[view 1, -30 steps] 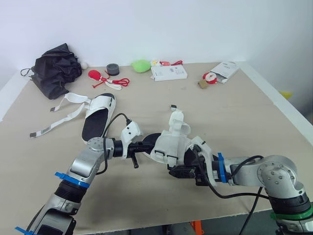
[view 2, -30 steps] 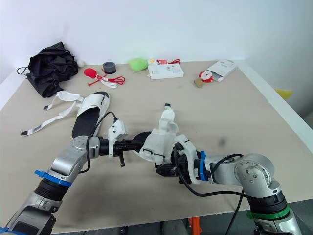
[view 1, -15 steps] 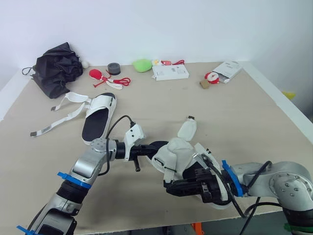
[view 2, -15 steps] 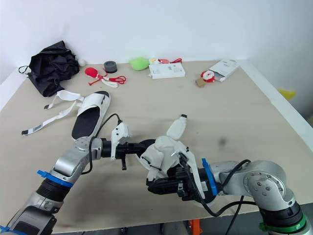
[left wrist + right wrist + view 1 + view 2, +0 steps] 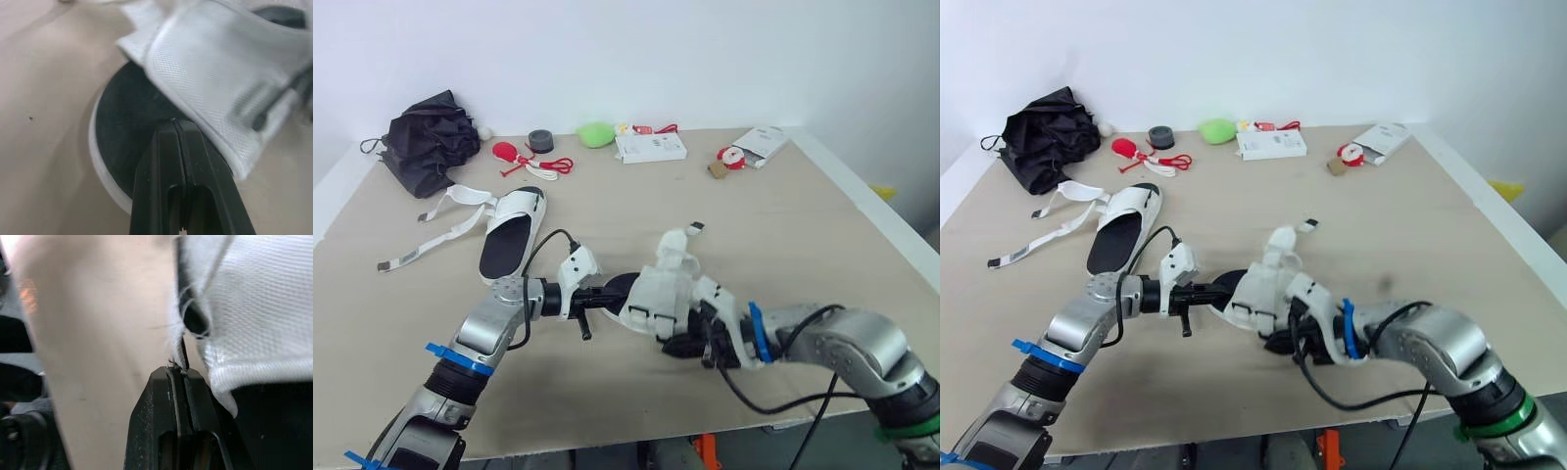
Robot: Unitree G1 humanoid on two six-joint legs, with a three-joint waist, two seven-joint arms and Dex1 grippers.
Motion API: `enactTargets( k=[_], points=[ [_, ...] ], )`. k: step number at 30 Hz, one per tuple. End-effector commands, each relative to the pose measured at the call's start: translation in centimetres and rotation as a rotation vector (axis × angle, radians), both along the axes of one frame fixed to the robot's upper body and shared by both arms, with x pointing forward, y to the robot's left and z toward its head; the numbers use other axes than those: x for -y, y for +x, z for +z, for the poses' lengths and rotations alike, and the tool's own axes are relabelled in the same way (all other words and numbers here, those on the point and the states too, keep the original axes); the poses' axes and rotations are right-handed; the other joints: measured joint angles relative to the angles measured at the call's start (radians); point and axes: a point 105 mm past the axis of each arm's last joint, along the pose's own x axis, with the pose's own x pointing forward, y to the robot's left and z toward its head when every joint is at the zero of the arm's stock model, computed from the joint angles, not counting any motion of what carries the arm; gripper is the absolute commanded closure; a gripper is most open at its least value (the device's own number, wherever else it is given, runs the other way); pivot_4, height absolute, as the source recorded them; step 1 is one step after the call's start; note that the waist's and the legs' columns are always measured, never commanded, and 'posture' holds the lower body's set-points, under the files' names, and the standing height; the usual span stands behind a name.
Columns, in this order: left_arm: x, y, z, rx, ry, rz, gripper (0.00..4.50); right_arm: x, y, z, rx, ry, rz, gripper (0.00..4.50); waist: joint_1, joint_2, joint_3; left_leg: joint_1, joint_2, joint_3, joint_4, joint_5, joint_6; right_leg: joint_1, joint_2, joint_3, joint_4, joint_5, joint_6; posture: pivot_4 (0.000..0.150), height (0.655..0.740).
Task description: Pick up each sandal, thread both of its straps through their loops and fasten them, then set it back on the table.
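Left wrist view: left pincer (image 5: 176, 123) apparently tight on sandal (image 5: 220, 63).

near sandal (image 5: 661, 291) centre | far sandal (image 5: 509, 235) behind-left of it | box (image 5: 650, 147) rear

Clutter along the far edge of the table (image 5: 607, 211)
Black cloth bundle (image 5: 429, 140) at 10 o'clock; red toy with cords (image 5: 503, 150), black roll (image 5: 540, 141), green lump (image 5: 596, 133) and white box (image 5: 651, 147) toward 12; white packet (image 5: 767, 142) at 2.

Lab: cluttered table (image 5: 803, 225), blank wall (image 5: 705, 49)
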Motion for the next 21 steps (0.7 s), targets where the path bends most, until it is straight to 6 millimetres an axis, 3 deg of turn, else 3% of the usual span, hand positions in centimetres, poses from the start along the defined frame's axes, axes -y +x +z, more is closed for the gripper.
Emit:
enactTargets(
  k=[1,5,11,21],
  points=[
    [-0.8,0.0,-1.4,-0.042,0.046,0.032,4.5,0.3,1.6,1.5,0.033,0.016,0.022,4.46,0.0,0.0,0.0,0.0,0.0,0.0,0.0,0.0,0.0,0.0,0.0,0.0,0.0,0.0,0.0,0.15,0.74],
    [-0.8,-0.1,-1.4,-0.042,0.045,0.035,4.5,-0.4,0.4,2.4,-0.003,0.086,0.096,4.46,0.0,0.0,0.0,-0.002,0.0,0.0,0.0,0.0,0.0,-0.001,0.001,0.001,0.0,0.003,0.0,0.15,0.74],
    [-0.9,-0.2,-1.5,-0.05,0.042,0.046,4.5,-1.2,-4.6,3.5,-0.087,0.194,0.313,4.46,0.003,0.001,0.001,-0.004,0.0,-0.001,-0.001,-0.002,0.0,-0.002,0.002,0.001,0.0,0.001,-0.001,0.15,0.74],
    [-1.0,-0.2,-1.6,-0.058,0.041,0.049,4.5,-1.0,-7.3,2.9,-0.102,0.16,0.423,4.46,0.003,0.001,0.001,-0.004,0.0,-0.001,-0.001,-0.002,0.0,-0.003,0.002,0.001,0.0,0.001,-0.001,0.15,0.74]
  ],
)
